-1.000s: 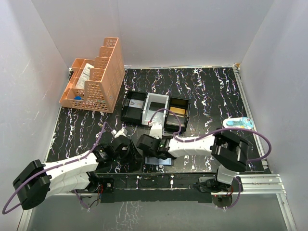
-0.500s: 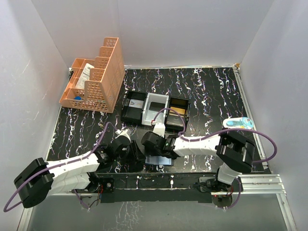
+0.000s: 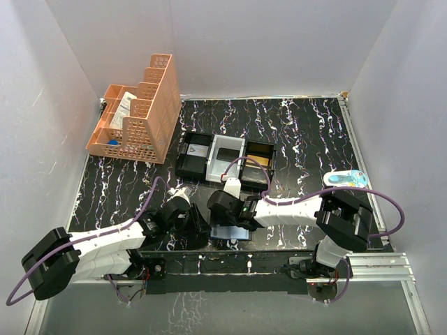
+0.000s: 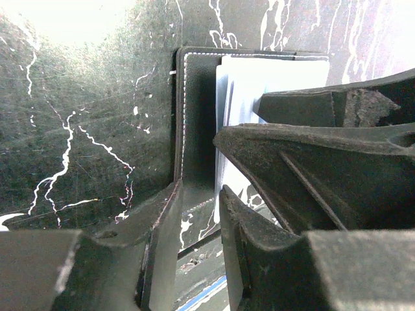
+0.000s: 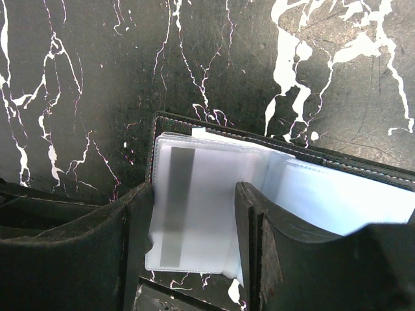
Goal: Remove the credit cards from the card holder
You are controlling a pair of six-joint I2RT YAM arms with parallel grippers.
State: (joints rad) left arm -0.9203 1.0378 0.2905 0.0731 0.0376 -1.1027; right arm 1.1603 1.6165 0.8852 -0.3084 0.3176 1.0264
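Observation:
The card holder (image 3: 232,233) lies open on the black marbled table near its front edge, between my two grippers. Its clear sleeves (image 5: 194,194) fan out over the dark stitched cover (image 4: 194,129). One sleeve shows a credit card with a grey stripe (image 5: 172,207). My right gripper (image 5: 191,227) is open, with its fingers standing on either side of that sleeve, whose left edge touches the left finger (image 5: 136,240). The left gripper (image 4: 198,214) is at the holder's left side, its jaws a narrow gap apart, with a strip of the cover between them.
A black-and-white three-compartment tray (image 3: 225,159) stands just behind the grippers. An orange basket organiser (image 3: 136,115) is at the back left. A small blue and white object (image 3: 346,179) lies at the right. The table's front edge (image 3: 230,255) runs close under the holder.
The left gripper's jaws have narrowed a little. The left gripper has shifted slightly to the right over the holder. The holder itself stays in place.

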